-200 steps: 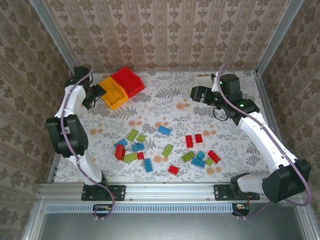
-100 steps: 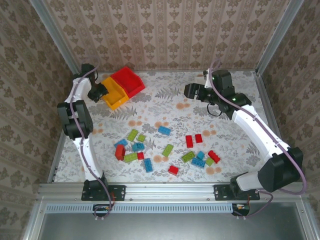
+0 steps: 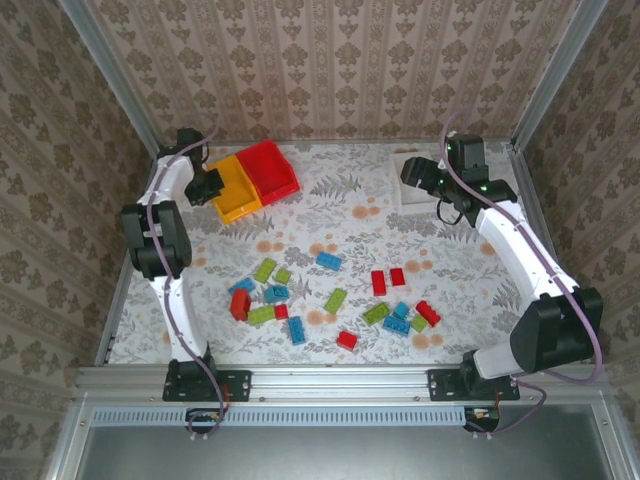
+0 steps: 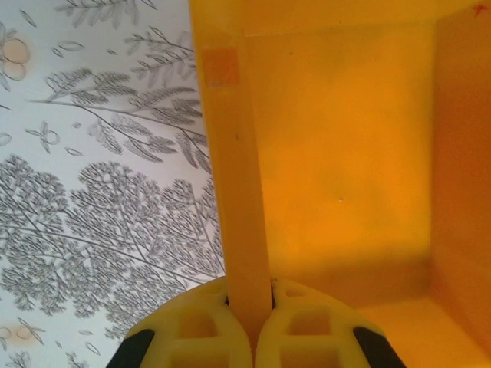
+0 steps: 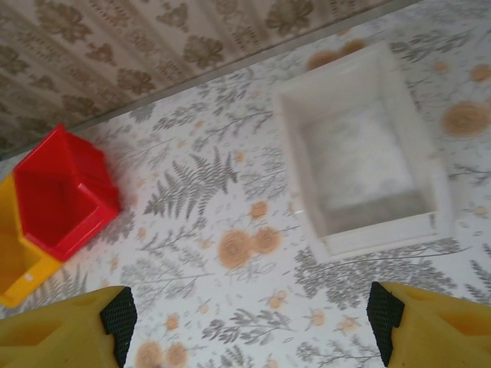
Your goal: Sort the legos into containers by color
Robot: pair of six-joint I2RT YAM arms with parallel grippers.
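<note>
Left gripper (image 3: pixel 208 187): fingers pressed together on the left side wall of the yellow-orange bin (image 3: pixel 240 188), one inside and one outside; in the wrist view (image 4: pixel 249 299) the wall runs straight away from the fingertips.
Yellow-orange bin, lie: back-left part of the table (image 3: pixel 330 225), long axis slanting toward the near right; inside bare (image 4: pixel 337 169).
Red bin (image 3: pixel 272 172): touching the yellow-orange bin on its far right side, same slant; empty (image 5: pixel 61 192).
White bin (image 3: pixel 405 200): well to the right of the yellow-orange bin, near the opposite back corner; empty (image 5: pixel 368 238).
Right gripper (image 3: pixel 420 172): above the white bin, fingers wide apart, nothing between them (image 5: pixel 249 318).
Legos (image 3: pixel 336 300): loose scatter of red, green and blue, well apart from the yellow-orange bin, toward the near edge and to its right; none in any bin.
Coming move, judged: pushing the yellow-orange bin to the right and turning it straight, push line across the gripped wall.
Open room: bare cloth between the yellow-orange bin and the scatter.
Edges: left rail just beside the yellow-orange bin; red bin likely to be nudged if swung.
</note>
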